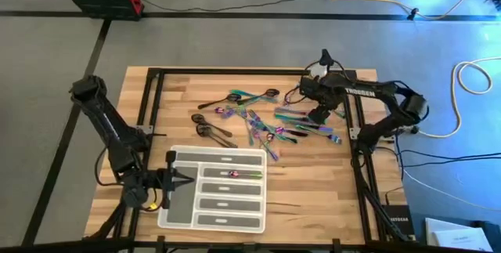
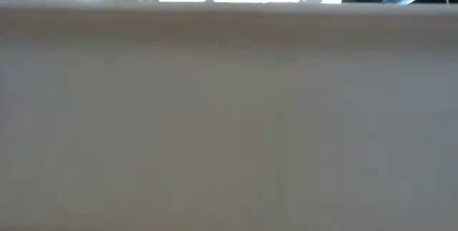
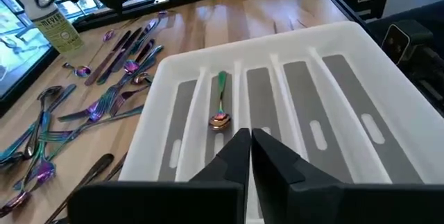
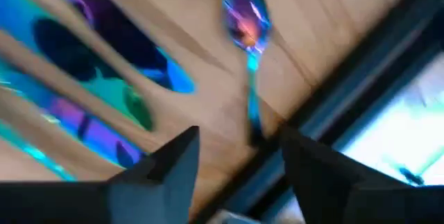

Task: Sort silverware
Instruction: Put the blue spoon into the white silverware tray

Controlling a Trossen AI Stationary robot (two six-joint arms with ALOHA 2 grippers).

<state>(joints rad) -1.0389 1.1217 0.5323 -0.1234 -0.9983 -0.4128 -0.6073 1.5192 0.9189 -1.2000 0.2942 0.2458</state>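
The silverware [image 1: 262, 120] lies scattered on the wooden table: iridescent and dark forks, knives and spoons. One iridescent spoon [image 3: 220, 102] lies in a compartment of the white tray [image 1: 227, 153]. My right gripper [image 1: 319, 116] is low over the pile's right side and open. In the right wrist view its fingers [image 4: 173, 161] stand on either side of the handle end of an iridescent spoon [image 4: 246, 23]; I cannot tell whether they touch it. My left gripper [image 3: 250, 139] is shut and empty at the tray's left end [image 1: 168, 178].
A small spray bottle [image 3: 59, 30] shows at the top left of the left wrist view, beyond the table's edge. Black frame rails [image 1: 356, 139] run along the table's sides. The tray's white wall [image 2: 229, 116] fills the low view. Bare wood [image 1: 313, 190] lies right of the tray.
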